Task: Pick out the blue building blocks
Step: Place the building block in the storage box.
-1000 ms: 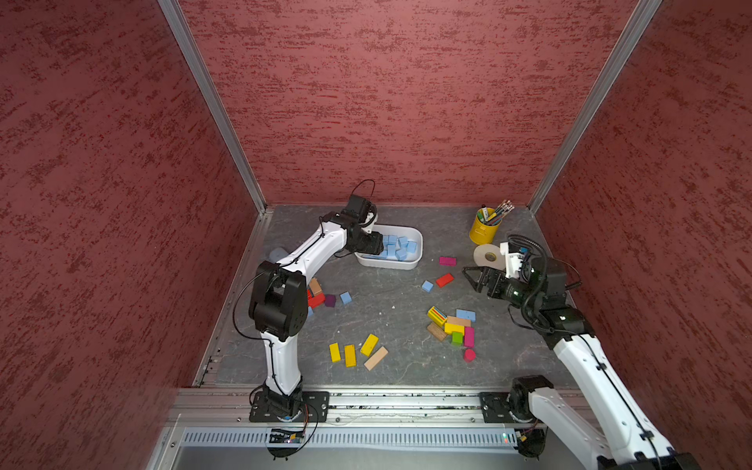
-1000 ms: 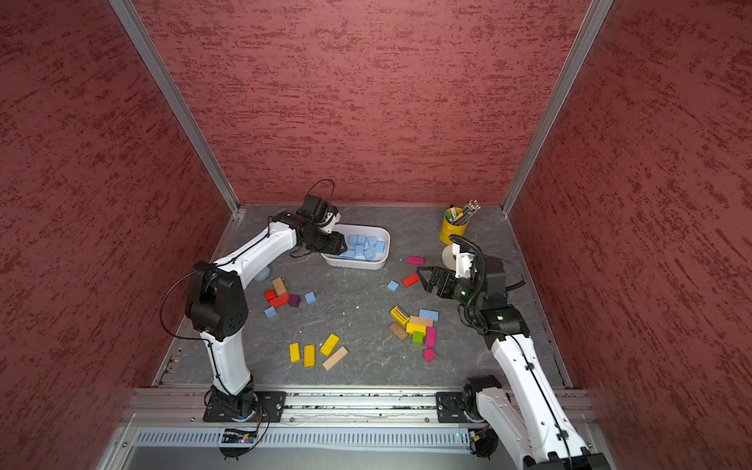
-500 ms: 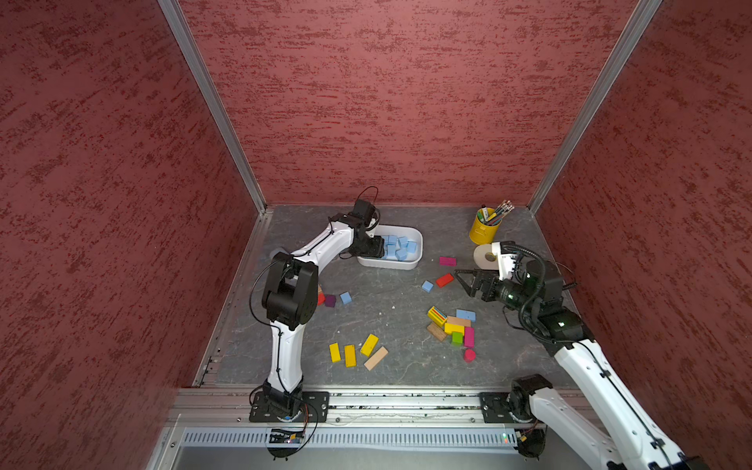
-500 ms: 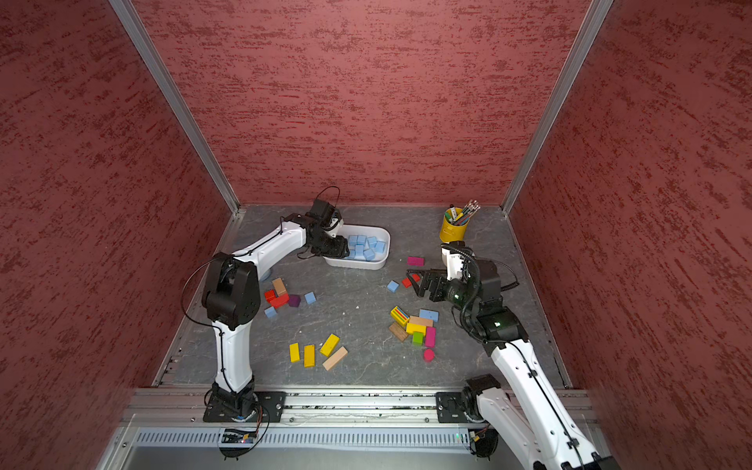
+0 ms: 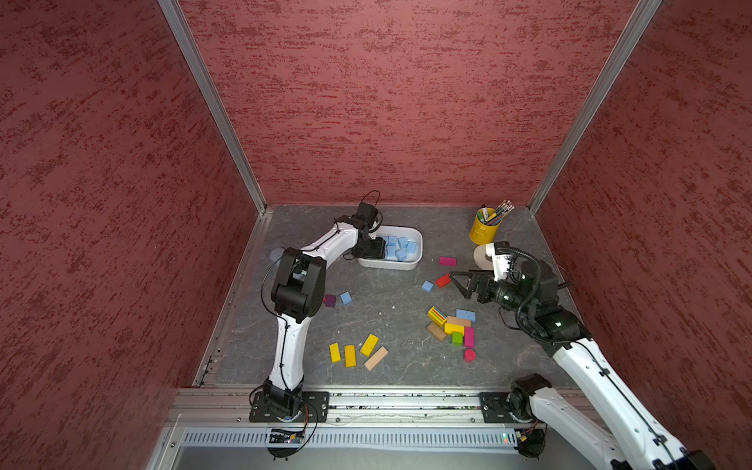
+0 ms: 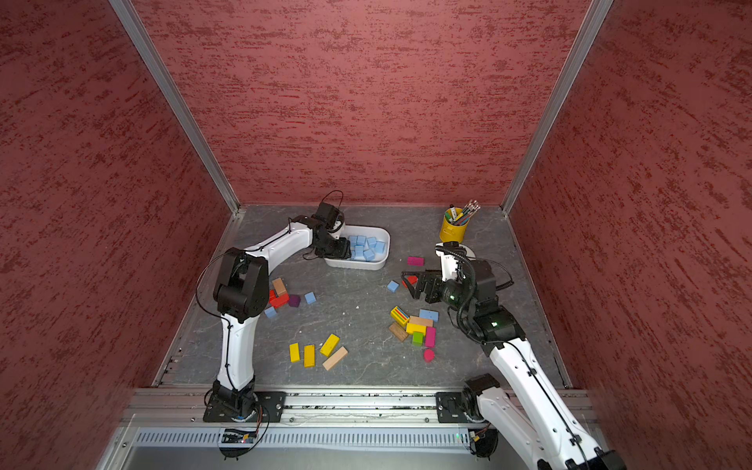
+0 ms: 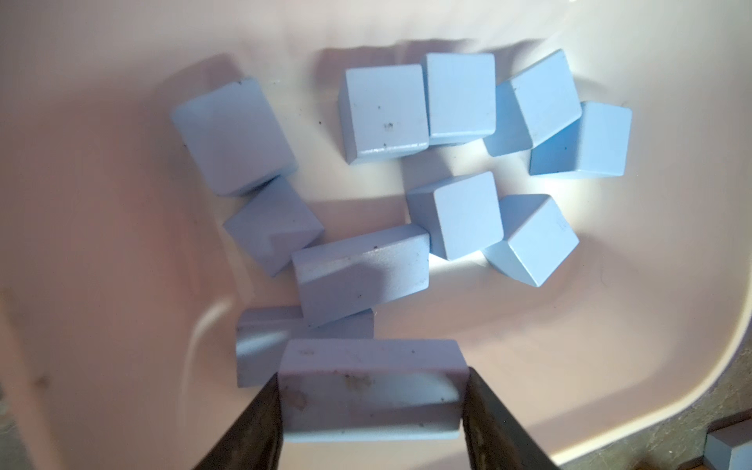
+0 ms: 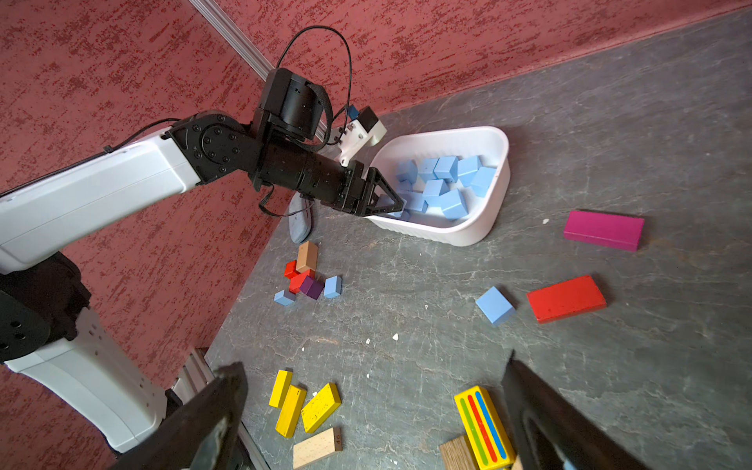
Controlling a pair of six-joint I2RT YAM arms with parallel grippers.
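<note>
My left gripper [image 5: 376,248] [image 7: 372,372] reaches into the white bin [image 5: 407,264] [image 7: 610,325], shut on the ends of a blue brick [image 7: 370,398] held low over the bin floor. Several blue building blocks [image 7: 460,211] [image 8: 443,183] lie in the bin. Loose blue ones remain on the table: a cube [image 5: 427,286] [image 8: 494,305] beside a red brick [image 5: 443,280], a cube [image 5: 345,298], another cube [image 6: 270,312], and a brick [image 5: 466,314] at the mixed pile. My right gripper [image 5: 457,285] [image 8: 374,366] hovers open and empty, just right of the red brick.
A mixed pile of coloured and wooden blocks [image 5: 451,327] lies under the right arm. Yellow and wood bricks [image 5: 350,354] lie near the front. Red, wood and purple blocks [image 6: 280,295] sit by the left arm. A magenta brick [image 5: 447,260], pencil cup [image 5: 483,232] and tape roll [image 5: 482,256] stand at the back right.
The left gripper has moved down into the bin with the blue brick. The right gripper has moved left, towards the red brick and blue cube.
</note>
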